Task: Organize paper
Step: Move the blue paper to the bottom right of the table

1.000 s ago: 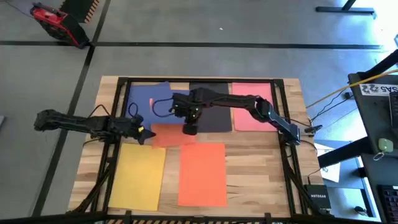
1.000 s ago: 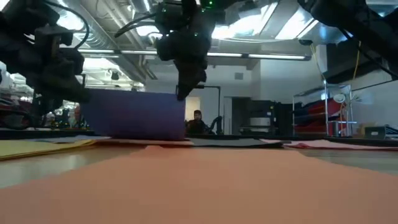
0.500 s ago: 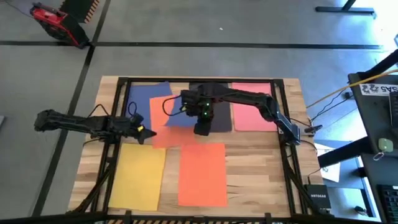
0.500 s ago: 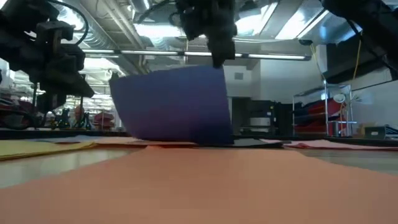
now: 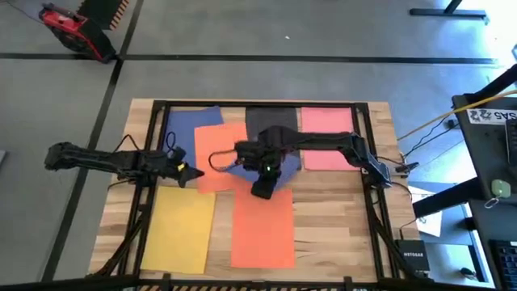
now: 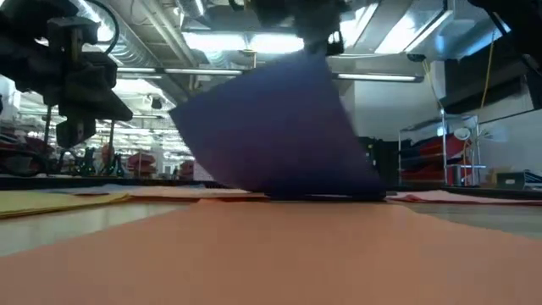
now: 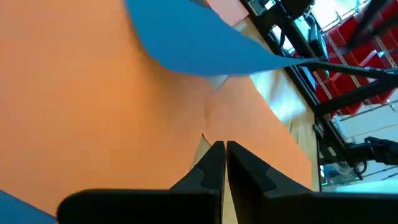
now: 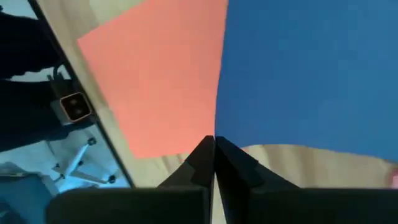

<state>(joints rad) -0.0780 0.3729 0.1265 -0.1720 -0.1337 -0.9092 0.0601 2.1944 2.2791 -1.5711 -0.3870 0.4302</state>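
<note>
While we watch from above, the right gripper [image 5: 265,188] at frame centre lifts a blue sheet [image 5: 239,167] over an orange sheet [image 5: 216,153]. Low view: the blue sheet hangs tilted. Wrist views: the right gripper is clamped on the blue sheet, the left gripper [image 7: 219,163] closed on nothing above the sheets. Next, we judge, comes laying the blue sheet down flat.

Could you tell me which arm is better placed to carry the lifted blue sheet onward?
The right: its pincer is shut on the blue sheet, lifted over the table's middle. The left pincer is shut but empty at the left.
</note>
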